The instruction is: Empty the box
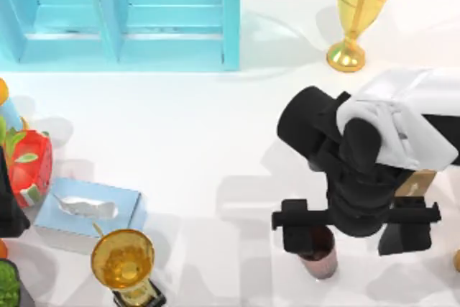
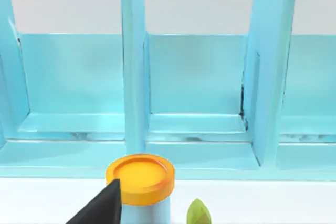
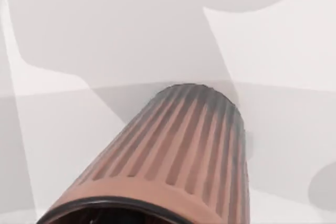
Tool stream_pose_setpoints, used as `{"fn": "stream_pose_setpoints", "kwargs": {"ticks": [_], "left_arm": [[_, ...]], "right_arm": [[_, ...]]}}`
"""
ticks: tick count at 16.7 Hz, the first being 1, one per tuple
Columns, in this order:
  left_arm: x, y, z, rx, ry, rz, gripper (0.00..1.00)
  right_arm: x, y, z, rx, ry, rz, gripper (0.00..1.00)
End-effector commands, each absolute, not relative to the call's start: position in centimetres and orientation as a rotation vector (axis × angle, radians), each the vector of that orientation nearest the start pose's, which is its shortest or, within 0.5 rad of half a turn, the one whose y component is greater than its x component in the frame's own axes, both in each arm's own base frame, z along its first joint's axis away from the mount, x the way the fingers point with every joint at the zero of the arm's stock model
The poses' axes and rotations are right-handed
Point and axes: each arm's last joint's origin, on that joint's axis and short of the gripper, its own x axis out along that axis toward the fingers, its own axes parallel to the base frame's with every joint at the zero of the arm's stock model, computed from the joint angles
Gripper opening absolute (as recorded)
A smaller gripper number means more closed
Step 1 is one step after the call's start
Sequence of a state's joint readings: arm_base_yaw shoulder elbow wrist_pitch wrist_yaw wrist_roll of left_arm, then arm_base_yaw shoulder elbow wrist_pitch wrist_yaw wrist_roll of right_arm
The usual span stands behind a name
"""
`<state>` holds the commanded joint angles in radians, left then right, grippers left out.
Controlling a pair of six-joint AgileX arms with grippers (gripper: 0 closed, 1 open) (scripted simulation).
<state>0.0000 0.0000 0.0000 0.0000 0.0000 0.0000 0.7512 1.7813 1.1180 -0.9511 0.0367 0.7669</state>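
Item: white table (image 1: 187, 134), listed left to right.
- Left arm (image 1: 7, 210): parked at the left edge, beside an orange-lidded bottle (image 2: 140, 178).
- Red strawberry-like object (image 1: 30, 167), tissue box (image 1: 86, 210) and gold trophy (image 1: 123, 262): clustered front left.
- Blue box (image 1: 230, 12): back left, upright; the compartments I can see are bare.
- Right gripper (image 1: 352, 231): front right, jaws wide, gripping nothing.
- Ribbed brown cup (image 1: 318, 253): on the table, seemingly just under one finger.
- Second trophy (image 1: 356, 5): back right.

Step in hand, by my judgement: setting-down done. Next I lift clear without tipping the cup. Room: plain pale backdrop.
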Motion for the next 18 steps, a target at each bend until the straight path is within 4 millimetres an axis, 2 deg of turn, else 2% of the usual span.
{"fn": "stream_pose_setpoints", "kwargs": {"ticks": [8, 10, 16, 18], "left_arm": [[10.6, -0.1, 16.0, 0.000, 0.000, 0.000, 1.00], [10.6, -0.1, 16.0, 0.000, 0.000, 0.000, 1.00], [10.6, -0.1, 16.0, 0.000, 0.000, 0.000, 1.00], [10.6, -0.1, 16.0, 0.000, 0.000, 0.000, 1.00]], "right_arm": [[22.5, 21.0, 16.1, -0.030, 1.573, -0.054, 1.00], [22.7, 21.3, 17.7, -0.026, 1.567, -0.049, 1.00], [22.5, 21.2, 24.2, -0.042, 1.588, -0.063, 1.00], [22.4, 21.0, 25.5, -0.034, 1.577, -0.055, 1.00]]}}
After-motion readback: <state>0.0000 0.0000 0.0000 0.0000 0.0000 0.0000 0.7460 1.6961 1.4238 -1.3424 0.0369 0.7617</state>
